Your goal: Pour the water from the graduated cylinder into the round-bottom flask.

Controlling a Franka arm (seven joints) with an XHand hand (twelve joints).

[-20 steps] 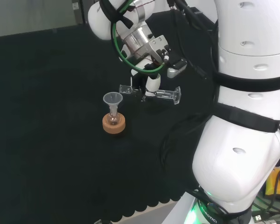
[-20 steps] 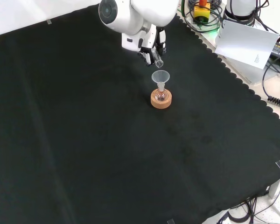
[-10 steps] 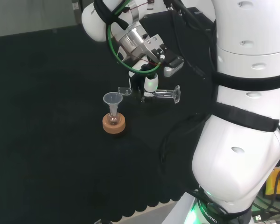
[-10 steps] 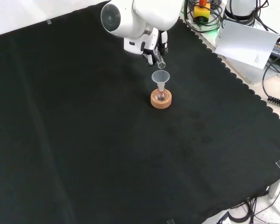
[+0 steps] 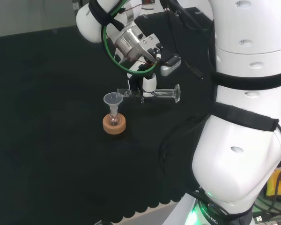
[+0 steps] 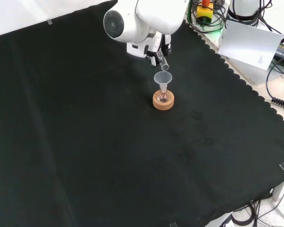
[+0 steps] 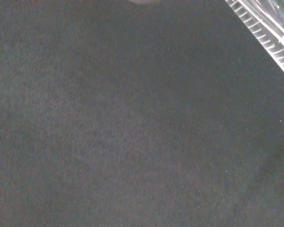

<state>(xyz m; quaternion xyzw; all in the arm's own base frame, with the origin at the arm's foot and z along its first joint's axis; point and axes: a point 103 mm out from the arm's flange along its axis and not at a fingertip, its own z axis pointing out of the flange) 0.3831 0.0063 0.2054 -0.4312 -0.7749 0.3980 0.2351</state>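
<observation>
I see the cylinder (image 5: 152, 93) lying almost level in the air, its mouth just over the rim of the funnel (image 5: 113, 99) in the head view. The hand (image 5: 149, 83) has its fingers curled round the cylinder's middle. The funnel sits in the flask (image 5: 114, 119), which rests on a cork ring (image 5: 114, 125) on the black worktop (image 5: 51, 140). From the front, the cylinder's mouth (image 6: 164, 67) hangs just above the funnel (image 6: 163, 77).

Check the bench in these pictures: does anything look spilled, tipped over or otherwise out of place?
Nothing stands out. The graduated cylinder lies sideways, but the hand holds it so, mouth toward the funnel in the round-bottom flask, upright on its cork ring. No spill shows on the black cloth.
</observation>
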